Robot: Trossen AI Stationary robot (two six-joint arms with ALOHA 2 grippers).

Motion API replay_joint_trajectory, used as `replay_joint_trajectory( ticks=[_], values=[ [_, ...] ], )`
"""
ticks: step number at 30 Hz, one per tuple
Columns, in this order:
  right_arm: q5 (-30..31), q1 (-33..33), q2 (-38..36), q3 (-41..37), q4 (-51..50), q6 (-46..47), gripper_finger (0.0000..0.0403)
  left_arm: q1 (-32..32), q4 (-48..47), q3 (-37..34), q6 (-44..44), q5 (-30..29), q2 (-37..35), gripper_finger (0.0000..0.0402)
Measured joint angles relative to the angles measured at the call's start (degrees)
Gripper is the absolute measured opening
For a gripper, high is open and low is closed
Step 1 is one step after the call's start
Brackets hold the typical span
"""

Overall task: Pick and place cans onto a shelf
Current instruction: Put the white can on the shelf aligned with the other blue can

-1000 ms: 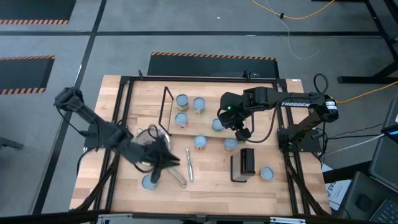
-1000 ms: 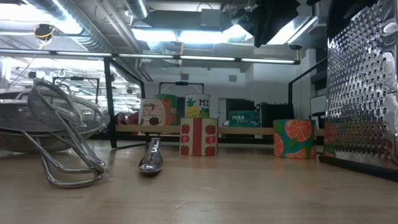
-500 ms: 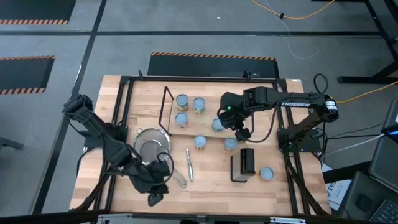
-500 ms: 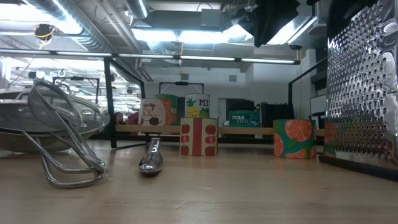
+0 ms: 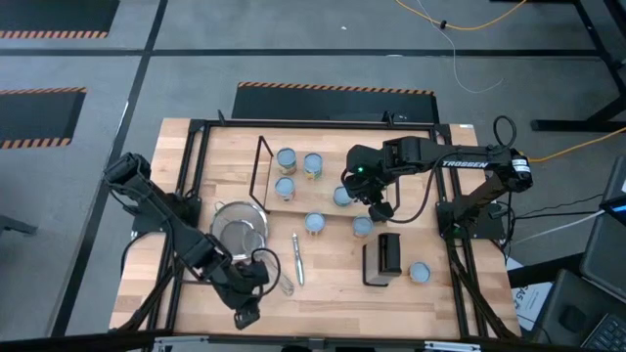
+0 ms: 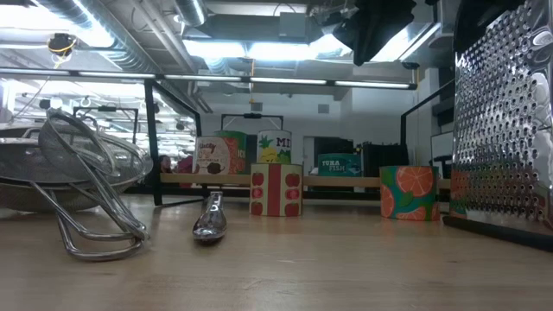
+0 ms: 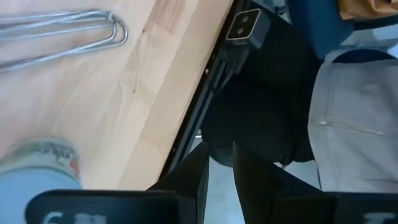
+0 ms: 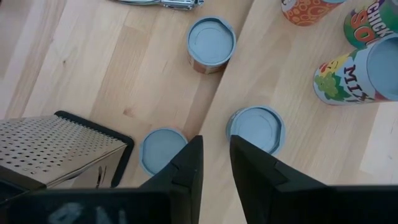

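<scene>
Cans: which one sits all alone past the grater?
The can by the table's right edge, right of the grater. The others cluster on or near the shelf.

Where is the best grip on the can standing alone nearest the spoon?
Probably from straight above, closing on opposite sides of its round wall below the rim: the can stands upright, flat top up, with bare table all around except right behind it, where the shelf's edge is.

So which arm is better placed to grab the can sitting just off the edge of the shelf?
The right one. The right gripper hangs beside that can at the shelf edge, fingers slightly parted. The left gripper is at the table's near edge, close to a different can.
</scene>
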Motion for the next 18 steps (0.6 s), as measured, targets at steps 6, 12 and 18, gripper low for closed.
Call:
replay_joint_trajectory(
  ticks=[6, 12, 18],
  values=[
    [0.0, 0.0, 0.0, 0.0, 0.0, 0.0, 0.0085, 0.0, -7.8, 0.0, -6.3, 0.0, 0.0, 0.0080],
    [0.0, 0.0, 0.0, 0.0, 0.0, 0.0, 0.0085, 0.0, -15.1, 0.0, -8.3, 0.3, 0.0, 0.0115],
    [0.0, 0.0, 0.0, 0.0, 0.0, 0.0, 0.0085, 0.0, -16.9, 0.0, -9.4, 0.2, 0.0, 0.0137]
  ],
)
